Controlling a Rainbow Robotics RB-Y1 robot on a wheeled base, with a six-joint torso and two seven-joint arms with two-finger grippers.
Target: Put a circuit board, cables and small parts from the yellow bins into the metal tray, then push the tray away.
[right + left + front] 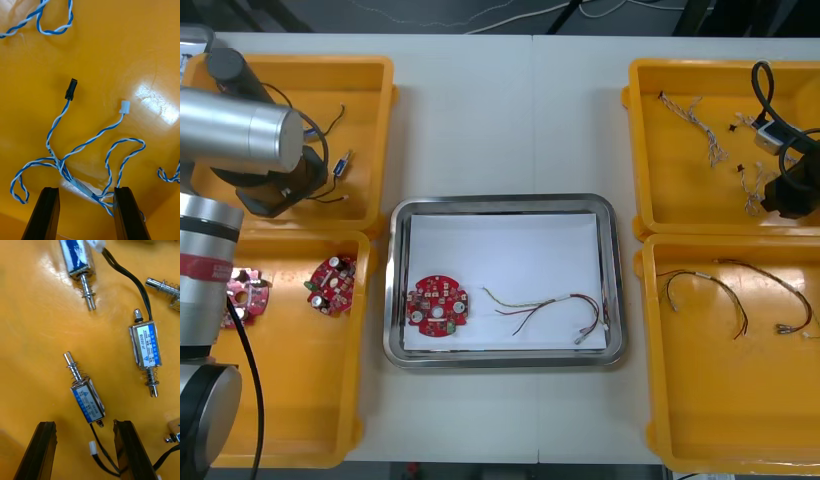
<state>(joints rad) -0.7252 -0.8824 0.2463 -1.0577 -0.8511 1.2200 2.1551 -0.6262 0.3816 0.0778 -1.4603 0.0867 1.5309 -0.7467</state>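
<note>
Light table (pixel 500 120). Left gripper (pixel 84 423) open, fingers spread over small metal parts (pixel 87 402) in far-left yellow bin (pixel 370 70). Metal tray (pixel 500 203) at centre holds red circuit board (pixel 437 307) beside red and yellow cable (pixel 550 308). Right gripper (pixel 86 189) open over twisted blue and white cable (pixel 90 140) in far-right yellow bin (pixel 700 70).

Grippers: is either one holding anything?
Nothing is held. The left gripper is open over small metal parts, the right gripper open over a blue and white cable.
</note>
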